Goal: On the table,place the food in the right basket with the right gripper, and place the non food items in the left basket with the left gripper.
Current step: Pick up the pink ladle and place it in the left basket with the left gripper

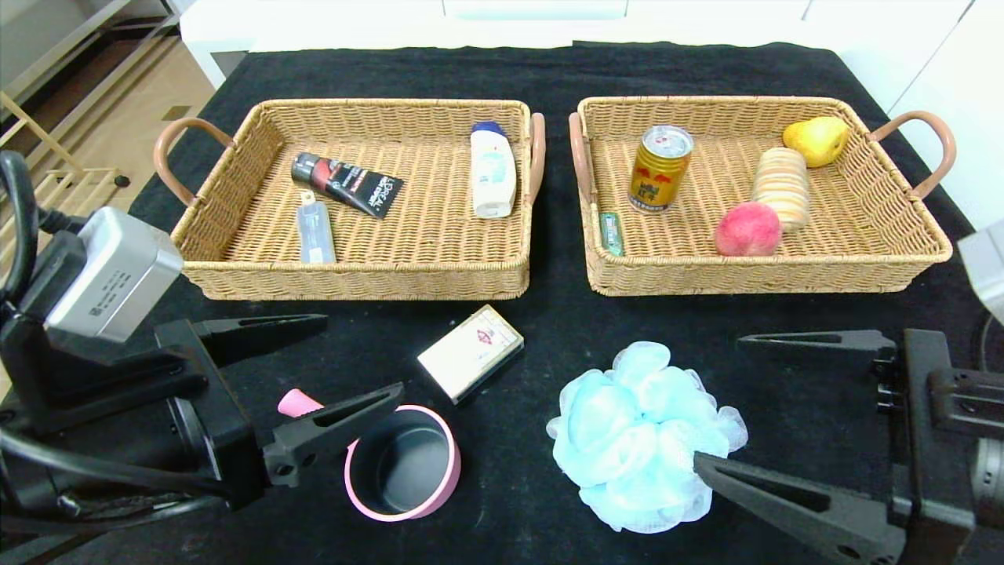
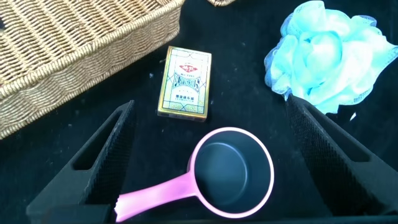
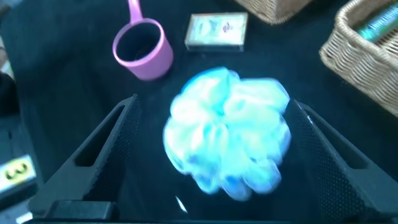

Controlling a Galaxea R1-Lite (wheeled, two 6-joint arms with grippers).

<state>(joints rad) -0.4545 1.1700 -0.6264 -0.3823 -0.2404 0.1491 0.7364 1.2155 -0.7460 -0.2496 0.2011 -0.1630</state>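
Observation:
Three loose items lie on the black table in front of the baskets: a pink cup with a handle point(image 1: 401, 472), a card box point(image 1: 471, 352) and a light blue bath pouf point(image 1: 639, 435). My left gripper point(image 1: 362, 353) is open and empty, raised at the front left, over the cup's handle side. In the left wrist view the cup point(image 2: 231, 171) lies between its open fingers, with the card box point(image 2: 185, 82) beyond. My right gripper point(image 1: 718, 400) is open and empty at the pouf's right side. In the right wrist view the pouf point(image 3: 227, 134) sits between its fingers.
The left wicker basket point(image 1: 235, 235) holds a black tube point(image 1: 347, 184), a white bottle point(image 1: 492, 169) and a small clear bottle point(image 1: 315, 231). The right basket point(image 1: 902, 227) holds a can point(image 1: 660, 168), a pear point(image 1: 816, 140), a peach point(image 1: 747, 229), a striped roll point(image 1: 781, 187) and a green stick point(image 1: 611, 233).

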